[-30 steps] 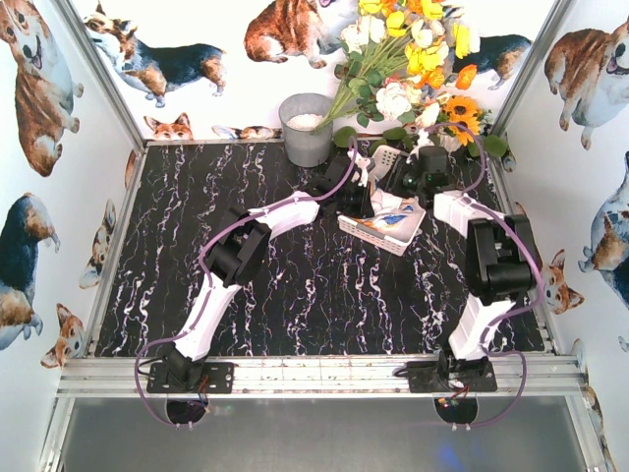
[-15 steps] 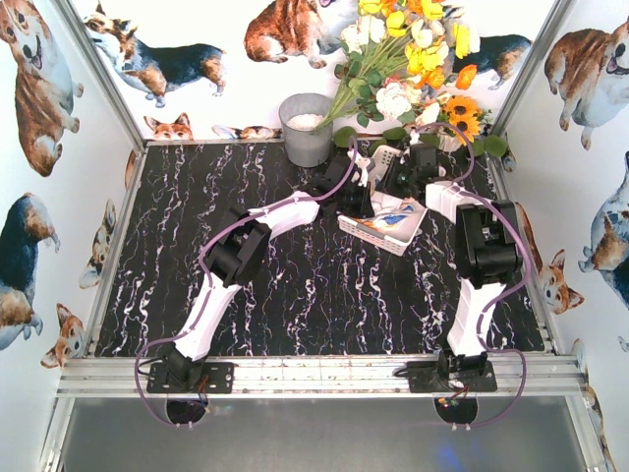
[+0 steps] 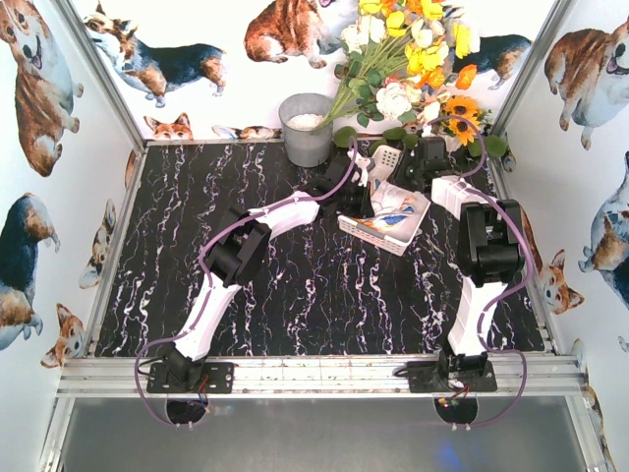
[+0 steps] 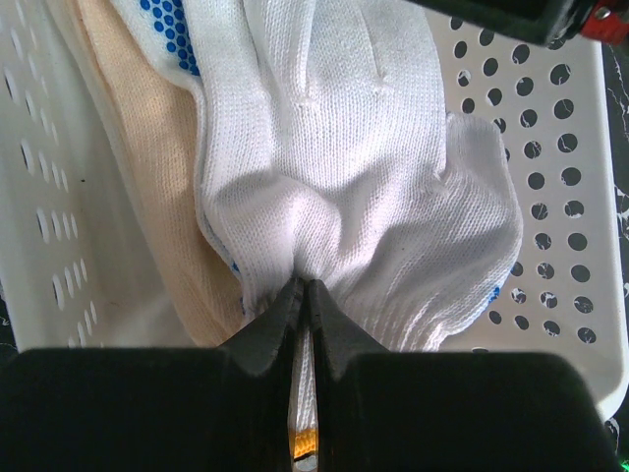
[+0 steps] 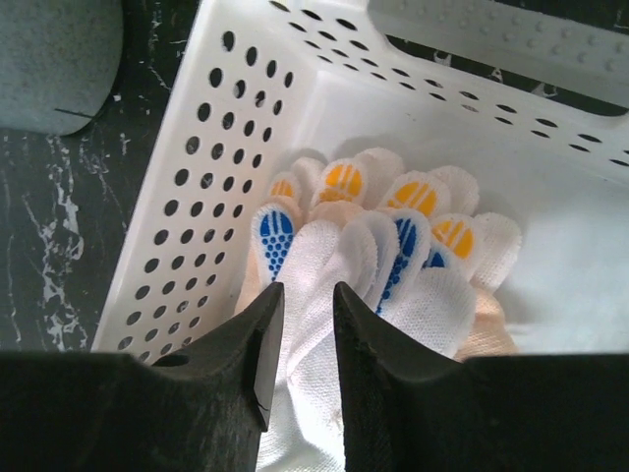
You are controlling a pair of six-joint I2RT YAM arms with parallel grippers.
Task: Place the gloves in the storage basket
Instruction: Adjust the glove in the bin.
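Since gloves point(image 5: 373, 265) are soft, light knit that bunches, pinch a fold or cuff, not fingertips. Left gripper point(image 4: 303, 290) clamped on fold of white glove point(image 4: 344, 147), lower centre of wrist frame, inside storage basket point(image 4: 550, 147). Right gripper point(image 5: 300, 324) jaws narrowly apart above pile, apparently holding nothing. Count: one basket; at least three gloves: white, cream glove point(image 4: 128, 197), blue-dotted glove point(image 4: 167, 29).

Robot test booth: aluminium-framed corgi-print walls point(image 3: 59, 197), marbled black tabletop point(image 3: 334, 295).

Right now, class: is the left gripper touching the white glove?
Touching. The left wrist view shows the left gripper shut, its tips pinching a fold of the white glove.
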